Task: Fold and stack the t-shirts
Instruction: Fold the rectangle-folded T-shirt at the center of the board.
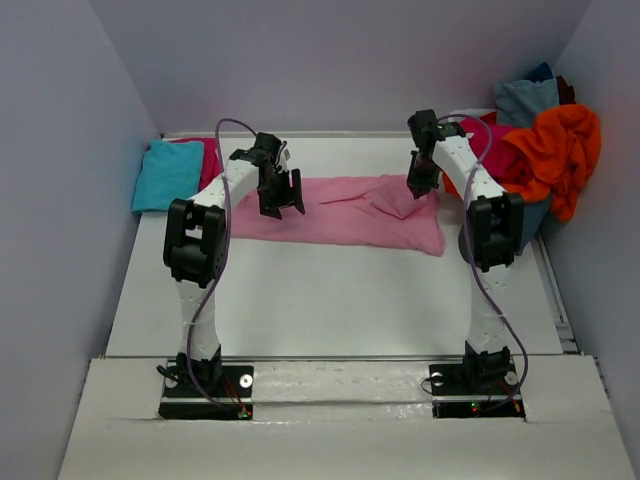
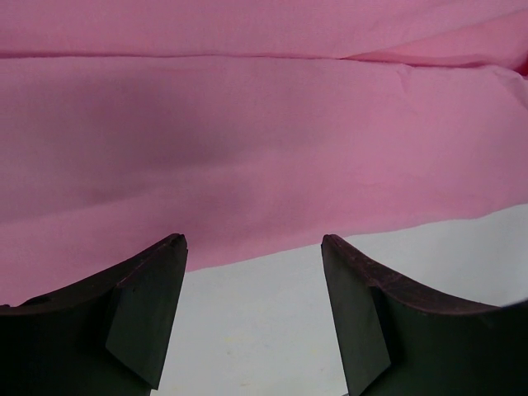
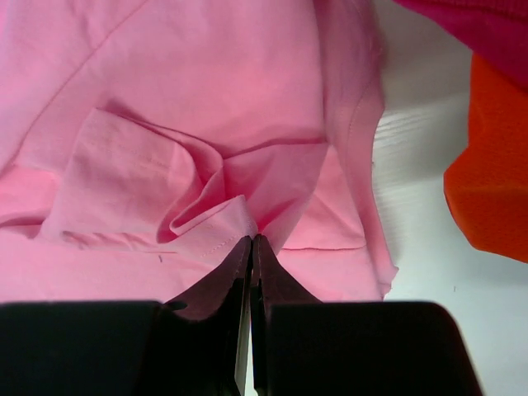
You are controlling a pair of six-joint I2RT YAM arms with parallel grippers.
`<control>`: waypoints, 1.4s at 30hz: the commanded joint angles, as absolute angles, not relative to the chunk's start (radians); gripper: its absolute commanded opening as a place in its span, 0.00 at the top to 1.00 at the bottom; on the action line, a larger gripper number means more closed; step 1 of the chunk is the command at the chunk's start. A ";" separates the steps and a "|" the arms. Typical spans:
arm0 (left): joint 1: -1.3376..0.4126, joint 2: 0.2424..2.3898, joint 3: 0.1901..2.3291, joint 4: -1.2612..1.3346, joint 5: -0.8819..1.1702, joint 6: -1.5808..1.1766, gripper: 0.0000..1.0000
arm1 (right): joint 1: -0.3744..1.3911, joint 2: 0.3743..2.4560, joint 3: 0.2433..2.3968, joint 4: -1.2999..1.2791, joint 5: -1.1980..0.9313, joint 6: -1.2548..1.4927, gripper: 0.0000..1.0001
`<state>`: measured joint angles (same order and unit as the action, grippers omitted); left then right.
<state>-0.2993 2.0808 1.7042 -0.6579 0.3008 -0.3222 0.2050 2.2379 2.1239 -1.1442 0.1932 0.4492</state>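
The pink shirt [image 1: 340, 212] lies spread across the far middle of the bench [image 1: 330, 300], roughly flat on its left half but rumpled at the right, and its folding looks well under way. The right pincer [image 1: 420, 183] is closed tight on a raised fold of that cloth near the shirt's right end; the right wrist view shows its jaws meeting with pink cloth nipped between them. The left pincer [image 1: 281, 197] hangs wide open and holding nothing over the shirt's near left edge, bare bench showing between its jaws. At the far left a turquoise shirt [image 1: 167, 175] lies folded, with a magenta shirt [image 1: 208, 152] just showing at its right side; I judge these to be the finished stack. At the far right an orange shirt [image 1: 562, 150], a grey-blue shirt [image 1: 524, 100] and some magenta cloth [image 1: 490, 142] lie bundled together unfolded, so most of the work appears left to do.
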 commanded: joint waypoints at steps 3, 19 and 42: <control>-0.298 2.069 1.738 -0.686 0.296 -0.302 0.23 | 0.210 2.237 2.082 -1.196 0.277 0.480 0.93; -0.320 2.160 1.885 -0.693 0.396 -0.290 0.23 | 0.210 2.241 1.988 -1.195 0.275 0.506 0.93; -0.463 2.546 2.240 0.122 1.091 -0.830 0.25 | 0.210 2.200 1.971 -1.161 0.253 0.483 0.93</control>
<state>-0.4389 2.5034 2.1990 -0.0952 0.9428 -0.6769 0.2050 2.2467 1.9621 -1.1774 0.2546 0.4896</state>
